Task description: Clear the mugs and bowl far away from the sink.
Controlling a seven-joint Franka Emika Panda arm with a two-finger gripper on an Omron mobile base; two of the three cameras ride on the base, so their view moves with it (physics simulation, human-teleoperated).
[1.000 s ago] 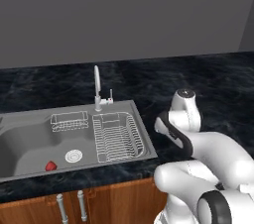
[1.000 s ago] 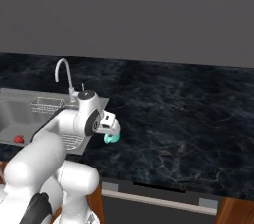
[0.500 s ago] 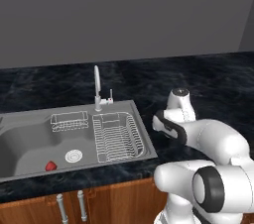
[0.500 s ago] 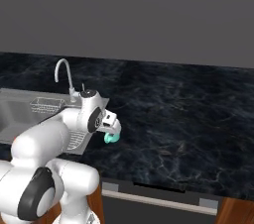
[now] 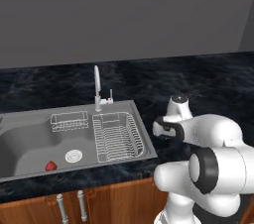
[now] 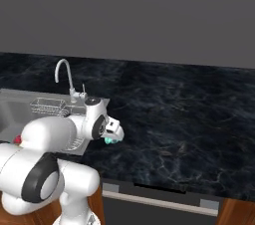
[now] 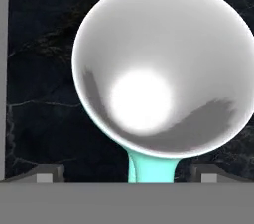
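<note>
A white robot arm reaches low over a dark marble counter (image 6: 189,119) in a simulated kitchen, its gripper (image 6: 112,134) hanging just beside the right-hand edge of the steel sink (image 5: 30,141). A pale teal mug (image 6: 109,140) peeks out beneath the hand at that spot, close to the counter's front edge. From the camera on the hand, the mug (image 7: 166,69) appears mouth-on: a wide, pale, glossy interior with a bright highlight, and a teal strip of its outer wall running down between the two dark fingertips (image 7: 47,172), one on either side of that strip. The gripper is not clasping the mug: its fingers are open, with a gap on either side of the strip. The mug rests on the counter.

Inside the sink, a ribbed wire draining rack (image 5: 116,136) occupies the right part of the basin, nearest the gripper. A small wire basket (image 5: 69,121) sits to the rack's left against the sink's back wall, and the metal faucet (image 5: 98,89) rises behind the rack. A round drain (image 5: 73,156) lies on the sink floor, with a small red object (image 5: 50,166) just left of it
</note>
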